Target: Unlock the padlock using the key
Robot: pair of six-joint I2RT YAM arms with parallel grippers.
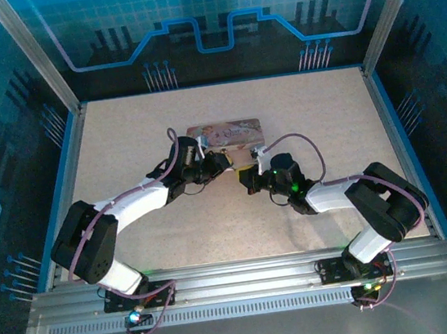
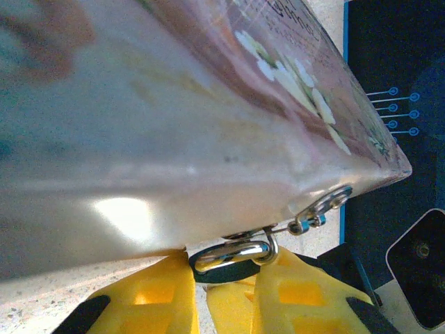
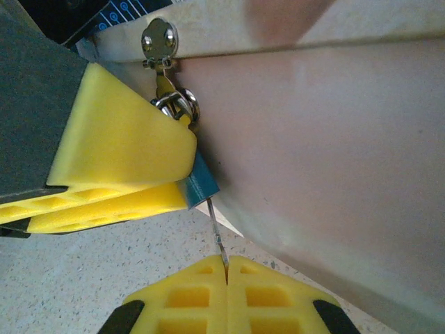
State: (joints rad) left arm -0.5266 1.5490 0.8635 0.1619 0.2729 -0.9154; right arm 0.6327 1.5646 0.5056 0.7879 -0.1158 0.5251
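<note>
Padlock [image 3: 201,185] hangs from the tin's [image 3: 334,153] hasp, its body pinched in the left gripper [image 2: 224,285]. Right gripper [image 3: 226,268] is clamped on the key [image 3: 215,228], tip at the lock's base. Both look tiny, rigid, slick; the thin key may twist, so hold it near the head.

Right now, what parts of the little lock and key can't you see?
Padlock, right wrist view: the left claw's fingers cover most of its blue body.
Key, right wrist view: its head is pinched inside the right claw; the keyhole is hidden, so I cannot tell if the tip is in.
Top view: both are too small, tucked between the claws.
Tin, left wrist view: too close, so its picture is mostly blurred.
</note>
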